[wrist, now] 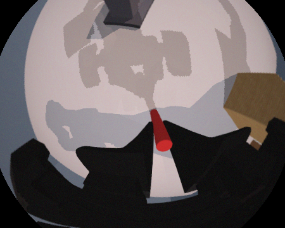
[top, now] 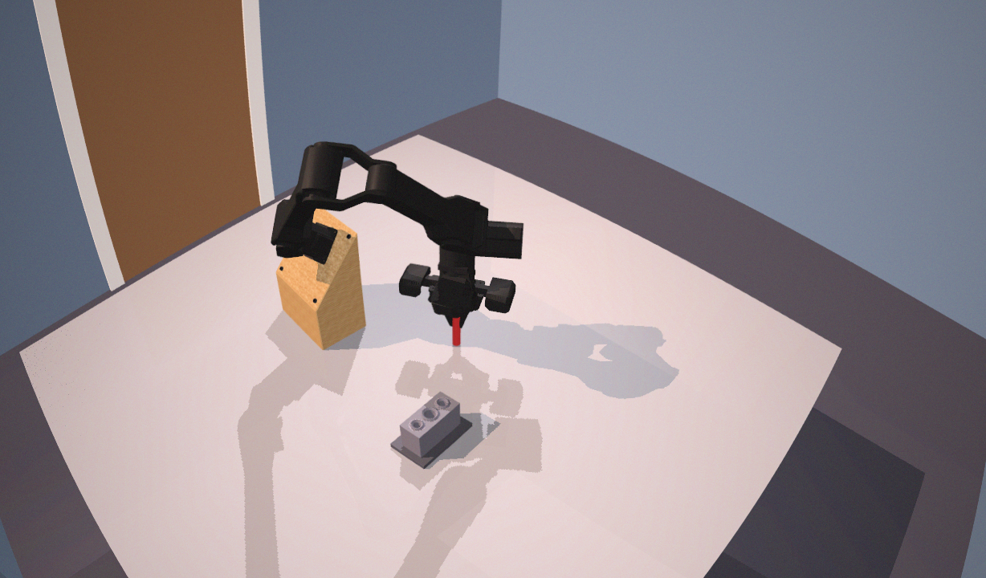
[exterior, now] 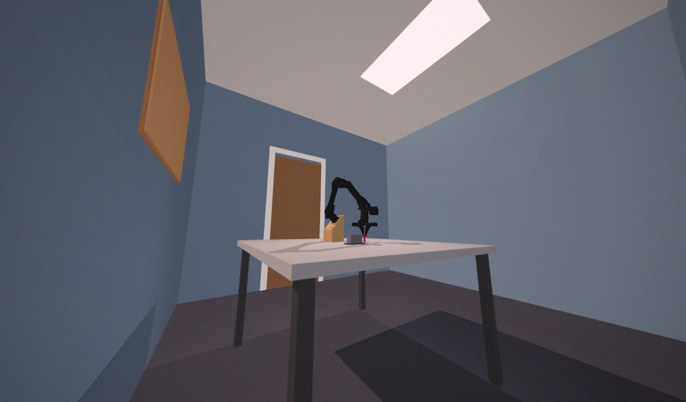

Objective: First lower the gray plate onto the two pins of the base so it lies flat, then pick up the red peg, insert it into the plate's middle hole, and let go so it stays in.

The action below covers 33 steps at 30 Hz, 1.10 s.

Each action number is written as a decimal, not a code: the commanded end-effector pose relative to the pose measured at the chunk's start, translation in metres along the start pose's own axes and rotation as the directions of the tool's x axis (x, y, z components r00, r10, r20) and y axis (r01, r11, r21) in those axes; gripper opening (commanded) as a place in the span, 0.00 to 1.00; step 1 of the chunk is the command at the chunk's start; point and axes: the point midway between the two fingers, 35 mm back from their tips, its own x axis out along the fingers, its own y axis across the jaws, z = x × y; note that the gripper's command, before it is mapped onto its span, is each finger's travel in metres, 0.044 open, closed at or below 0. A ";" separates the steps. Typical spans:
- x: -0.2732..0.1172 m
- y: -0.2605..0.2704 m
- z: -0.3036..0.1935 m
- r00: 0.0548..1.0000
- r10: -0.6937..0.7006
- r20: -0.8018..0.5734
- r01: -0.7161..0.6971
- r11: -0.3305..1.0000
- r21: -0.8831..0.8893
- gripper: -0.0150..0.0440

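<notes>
The gray plate (top: 442,433) (exterior: 354,239) (wrist: 117,9), a block with three holes in its top, sits flat on the dark base (top: 409,453) (wrist: 123,25). The pins are hidden beneath or inside it. The red peg (top: 456,336) (exterior: 364,235) (wrist: 161,137) stands upright behind the plate in the top view, its lower end at the table top. My gripper (top: 457,321) (wrist: 157,124) points down and is shut on the red peg, around its upper part. The peg's top end shows between the fingers in the wrist view. The plate's middle hole is uncovered.
A wooden wedge-shaped block (top: 344,302) (exterior: 333,232) (wrist: 259,95) carries the arm's base, behind and left of the peg in the top view. The white table (top: 625,467) (exterior: 385,257) has shadows of the arm across it.
</notes>
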 end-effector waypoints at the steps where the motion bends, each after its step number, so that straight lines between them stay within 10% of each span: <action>1: -0.010 0.003 0.000 1.000 0.006 -0.002 -0.006 1.000 0.005 0.25; 33: -0.070 0.013 0.010 1.000 0.008 -0.011 -0.008 1.000 0.000 0.25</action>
